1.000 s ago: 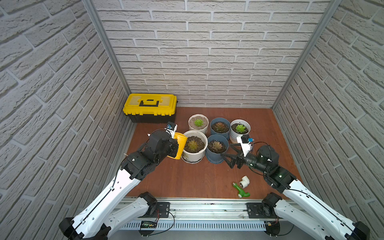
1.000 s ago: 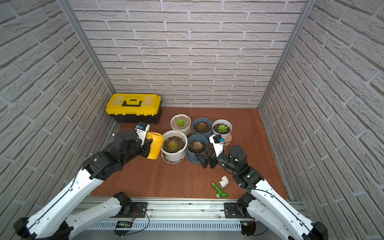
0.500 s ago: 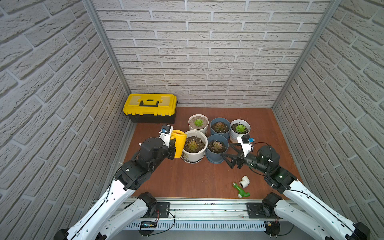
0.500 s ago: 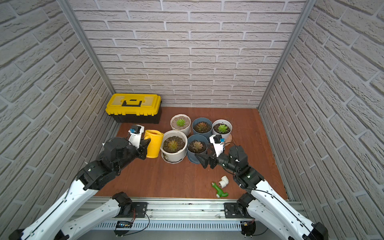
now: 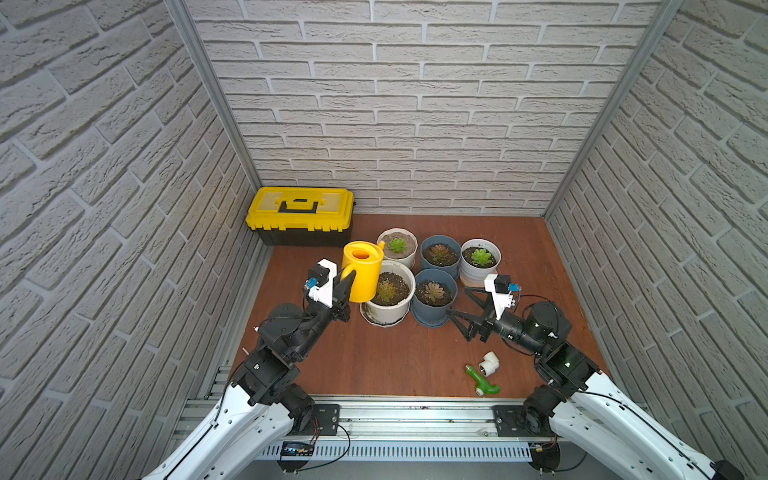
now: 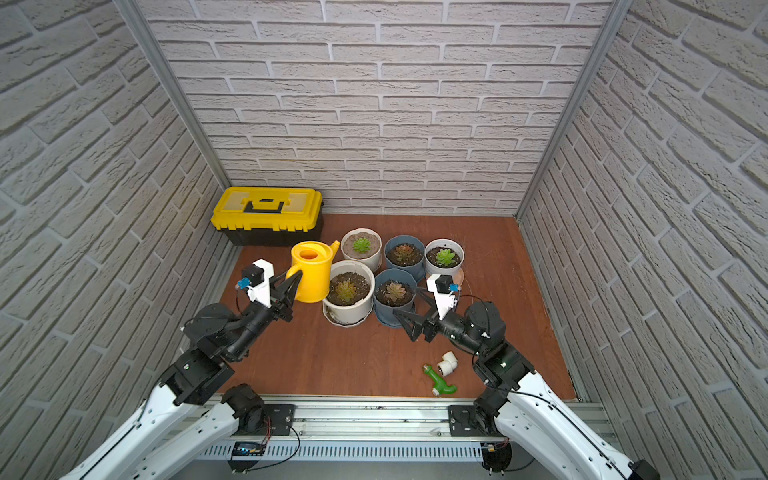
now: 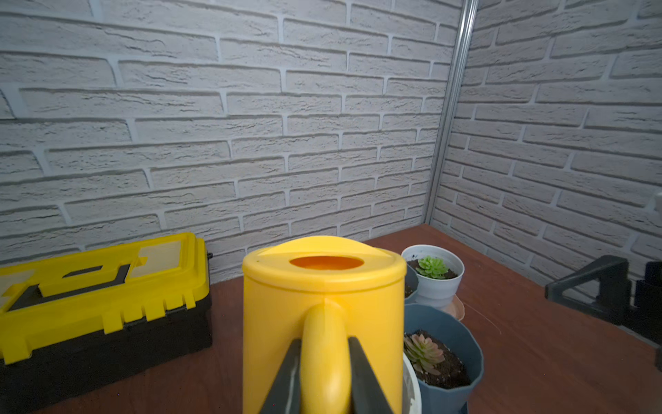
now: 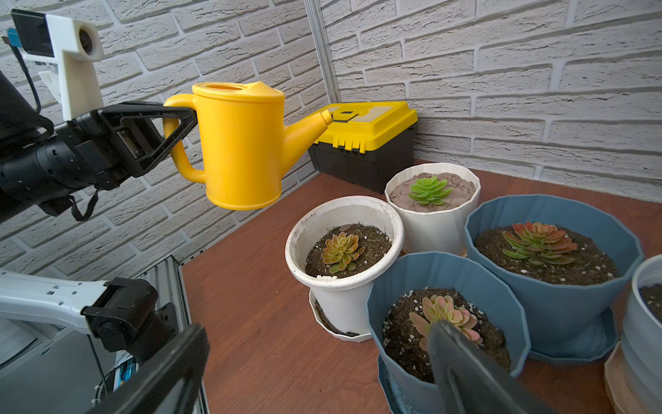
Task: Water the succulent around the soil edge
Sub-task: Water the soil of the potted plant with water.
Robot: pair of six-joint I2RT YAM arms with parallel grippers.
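The watering can (image 8: 240, 154) is smooth, slightly glossy yellow plastic. The white pot (image 8: 336, 301) looks matt, scuffed plastic; its soil edge (image 8: 379, 239) is coarse and gritty. The counter (image 5: 386, 361) shows matt wood grain.

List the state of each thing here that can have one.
left tool, shut on the watering can's handle.
right tool, open, empty.
watering can, upright, held in the air above the table, not pouring.
toolbox, lid shut.
wide white pot, upright on its saucer.
soil edge, dark; wet or dry cannot be told.
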